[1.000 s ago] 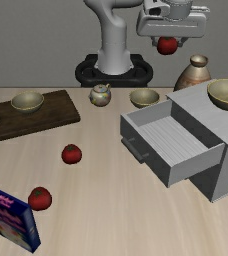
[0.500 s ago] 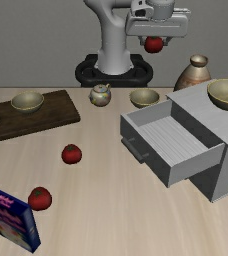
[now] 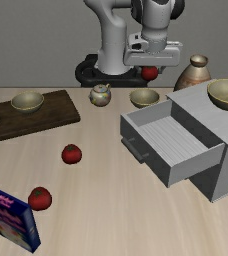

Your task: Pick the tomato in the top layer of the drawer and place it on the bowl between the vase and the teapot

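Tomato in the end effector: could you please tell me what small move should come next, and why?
Probably lower the end effector straight down: the tomato it grips hangs roughly above the bowl between the teapot and the vase, not yet resting in it.

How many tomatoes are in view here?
3. A tomato in the gripper over the middle bowl, one on the table, one beside the blue box. The drawer is open and empty.
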